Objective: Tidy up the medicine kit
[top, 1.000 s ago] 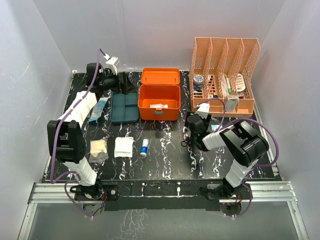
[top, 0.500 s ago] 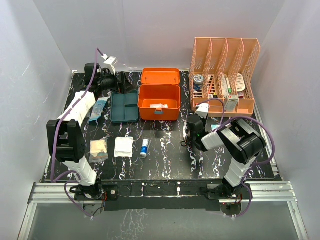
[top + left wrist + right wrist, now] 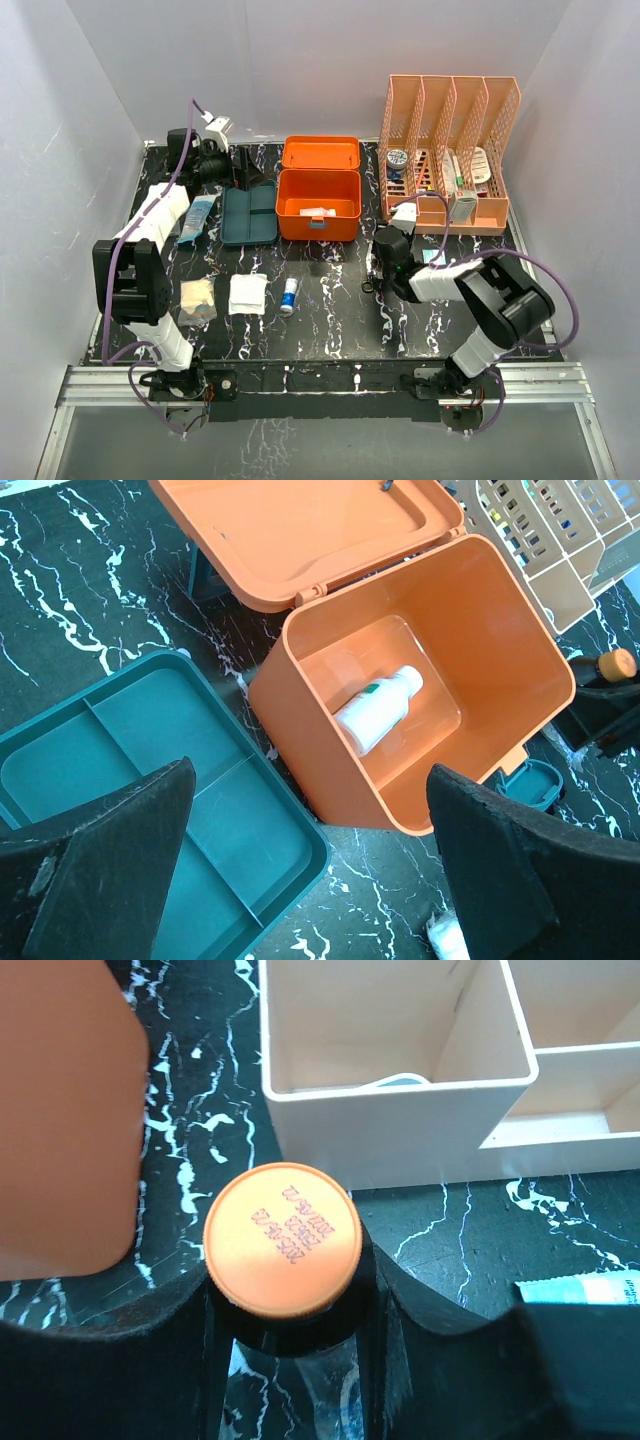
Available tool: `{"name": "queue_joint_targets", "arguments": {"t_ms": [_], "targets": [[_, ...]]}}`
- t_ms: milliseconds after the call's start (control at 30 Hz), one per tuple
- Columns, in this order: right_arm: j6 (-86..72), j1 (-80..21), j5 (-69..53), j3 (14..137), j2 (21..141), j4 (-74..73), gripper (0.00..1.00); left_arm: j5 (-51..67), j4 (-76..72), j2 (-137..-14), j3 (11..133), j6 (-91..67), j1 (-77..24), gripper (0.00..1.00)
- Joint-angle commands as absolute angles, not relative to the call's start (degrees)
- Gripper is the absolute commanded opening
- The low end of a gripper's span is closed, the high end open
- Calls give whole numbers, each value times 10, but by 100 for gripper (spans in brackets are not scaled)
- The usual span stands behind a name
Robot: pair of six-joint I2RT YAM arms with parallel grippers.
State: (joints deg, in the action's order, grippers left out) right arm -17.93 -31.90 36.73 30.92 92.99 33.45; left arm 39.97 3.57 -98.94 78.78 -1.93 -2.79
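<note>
Crouching low, right gripper (image 3: 285, 1295) pinches an upright orange-capped bottle (image 3: 283, 1239); left gripper (image 3: 307, 775) hovers spread near the crosswise, open medicine kit (image 3: 340, 229).

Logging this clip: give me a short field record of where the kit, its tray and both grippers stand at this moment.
medicine kit: open, lid folded back
teal tray: out of the kit, empty, beside it on the table
inside kit: one white bottle lying on its side
left gripper: open, holding nothing, above tray and kit
right gripper: closed around the orange-capped bottle, which is upright, in front of the file organizer
loose on table: white pad, small tube
</note>
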Motion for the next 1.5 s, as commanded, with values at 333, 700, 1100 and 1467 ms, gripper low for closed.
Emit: {"name": "queue_joint_targets", "arguments": {"t_ms": [333,700,1100,1467], "targets": [[-199,-339,304,415,714,45,0,394,87,-917,783,-19,-19,99],[-117,-339,285,621,780,-42,0,371,164,-893,810,0,-19,99],[-39,-338,218,819,942,-97,0,336,268,-877,831,68,-19,99],[101,-348,225,967,1084,-154,0,322,302,-852,806,105,-19,99]]}}
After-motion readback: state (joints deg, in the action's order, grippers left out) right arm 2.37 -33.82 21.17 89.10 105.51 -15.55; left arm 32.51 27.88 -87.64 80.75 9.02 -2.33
